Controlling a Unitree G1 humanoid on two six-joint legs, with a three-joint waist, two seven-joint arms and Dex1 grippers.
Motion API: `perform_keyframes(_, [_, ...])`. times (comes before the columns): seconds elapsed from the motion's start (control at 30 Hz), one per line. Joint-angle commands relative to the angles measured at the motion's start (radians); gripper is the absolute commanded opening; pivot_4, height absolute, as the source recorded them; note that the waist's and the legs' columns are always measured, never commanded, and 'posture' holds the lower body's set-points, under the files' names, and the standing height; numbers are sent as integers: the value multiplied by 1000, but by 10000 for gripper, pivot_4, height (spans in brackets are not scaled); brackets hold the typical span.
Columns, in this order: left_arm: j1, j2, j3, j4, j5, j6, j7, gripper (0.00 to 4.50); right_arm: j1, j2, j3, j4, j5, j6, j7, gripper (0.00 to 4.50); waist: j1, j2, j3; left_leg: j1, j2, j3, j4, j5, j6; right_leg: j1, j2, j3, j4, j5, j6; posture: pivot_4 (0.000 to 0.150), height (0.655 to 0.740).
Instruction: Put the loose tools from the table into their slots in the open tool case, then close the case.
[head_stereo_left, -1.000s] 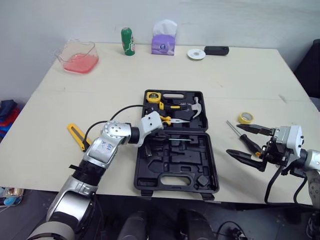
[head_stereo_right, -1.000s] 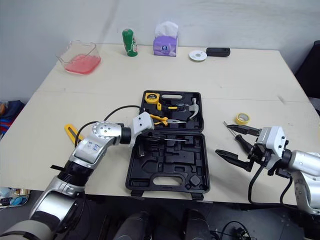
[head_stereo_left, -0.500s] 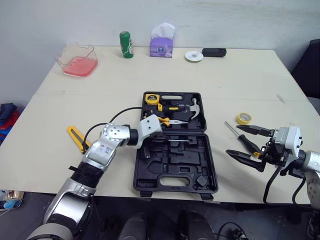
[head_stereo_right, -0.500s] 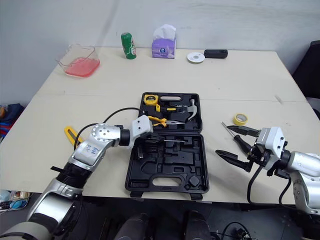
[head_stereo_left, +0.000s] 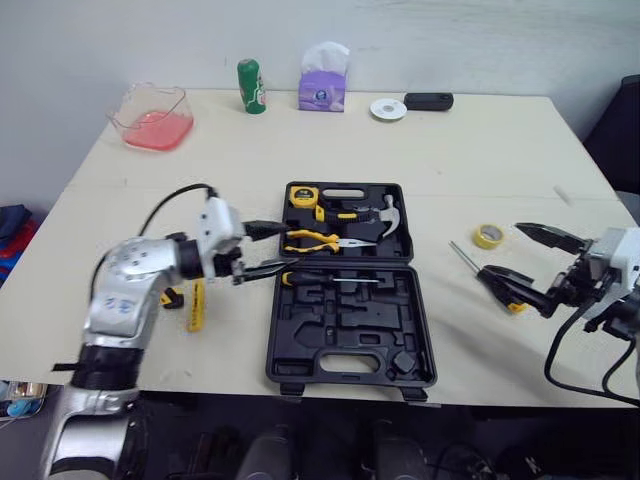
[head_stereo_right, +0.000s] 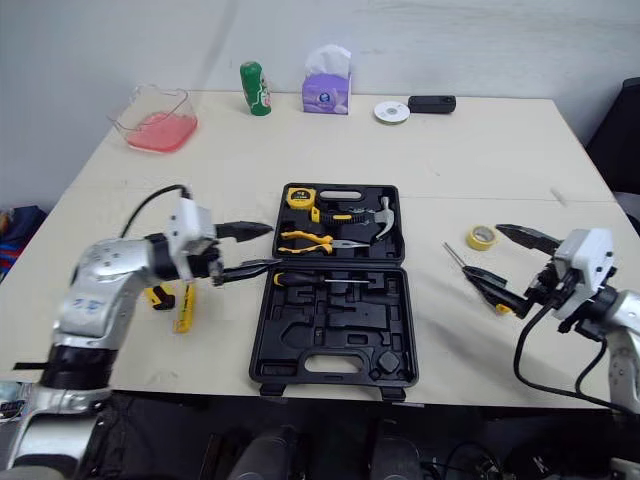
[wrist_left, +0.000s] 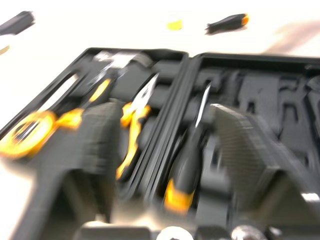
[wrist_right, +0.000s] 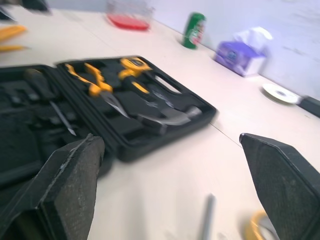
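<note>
Tool case (head_stereo_left: 350, 335), open, mid desk (head_stereo_left: 450, 150); left gripper (head_stereo_left: 285, 249) at its left edge, jaws wide, empty; right gripper (head_stereo_left: 500, 250) by loose screwdriver (head_stereo_left: 461, 253), jaws wide, empty

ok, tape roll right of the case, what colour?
Tape roll: yellow, best in left eye view.
</note>
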Motion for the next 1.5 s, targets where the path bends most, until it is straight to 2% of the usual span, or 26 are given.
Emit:
perform_keyframes(0.03, [126,76,205,-54,-57,-8,26,44747,13,-50,-92,59,-18,-41,-3,45000,0,0,0,0,0,0,-1,0,0,0,-2,0,-1,0,0,1500,7400])
perform_keyframes(0.1, [243,123,331,-51,-56,-5,41,44747,29,-86,-127,130,-67,-37,-63,45000,-1,1,1,0,0,0,-3,0,0,0,-4,-1,-2,0,0,1500,7400])
perform_keyframes(0.2, [364,167,477,-17,-68,8,57,44747,43,-108,-170,213,-84,-88,-61,45000,2,1,2,0,0,1,-4,0,0,-1,-5,-2,-4,0,0,1500,7400])
perform_keyframes(0.4, [514,216,665,182,-41,-17,89,44747,53,-129,-228,414,-136,-174,-127,45000,1,2,3,1,0,1,-5,-3,1,-1,-8,-2,-8,0,0,1500,7400])
perform_keyframes(0.63, [588,239,734,368,16,-98,183,44747,70,-140,-264,565,-179,-262,-227,45000,-5,3,3,1,0,3,-7,-5,1,-3,-8,-1,-9,0,-1,1500,7400])
perform_keyframes(0.73, [626,234,724,377,21,-95,190,44747,86,-160,-252,594,-223,-211,-324,45000,-9,3,3,1,0,3,-7,-7,-1,-3,-9,-1,-9,-1,-1,1500,7400])
perform_keyframes(0.87, [623,216,717,332,-13,-91,197,44747,70,-154,-254,595,-195,-215,-312,45000,-11,3,3,0,0,4,-7,-9,-4,-5,-9,0,-8,-1,-1,1500,7400])
perform_keyframes(1.0, [601,208,704,287,-35,-100,192,44747,76,-137,-245,557,-179,-210,-288,45000,-21,3,3,0,0,4,-7,-10,-5,-5,-9,0,-8,-1,-1,1500,7400])
perform_keyframes(1.13, [561,200,683,227,-58,-73,217,44747,118,-123,-249,440,-135,-168,-232,45000,-22,3,3,0,0,4,-7,-9,-3,-5,-9,0,-8,-1,-1,1500,7400])
perform_keyframes(1.23, [541,187,641,108,-124,-28,175,44747,175,-127,-258,278,-66,-54,-177,45000,-22,4,4,0,0,4,-7,-8,-1,-5,-9,0,-8,-1,-1,1500,7400])
perform_keyframes(1.33, [555,163,589,-53,-244,-13,48,44747,217,-143,-255,129,4,100,-134,45000,-20,4,3,1,1,4,-7,-8,0,-4,-9,1,-8,0,0,1500,7400])
perform_keyframes(1.5, [467,193,414,-219,-334,113,6,44747,219,-206,-202,-86,65,379,-145,45000,-18,7,5,0,0,5,-7,-7,1,-4,-9,1,-8,0,-1,1500,7400])
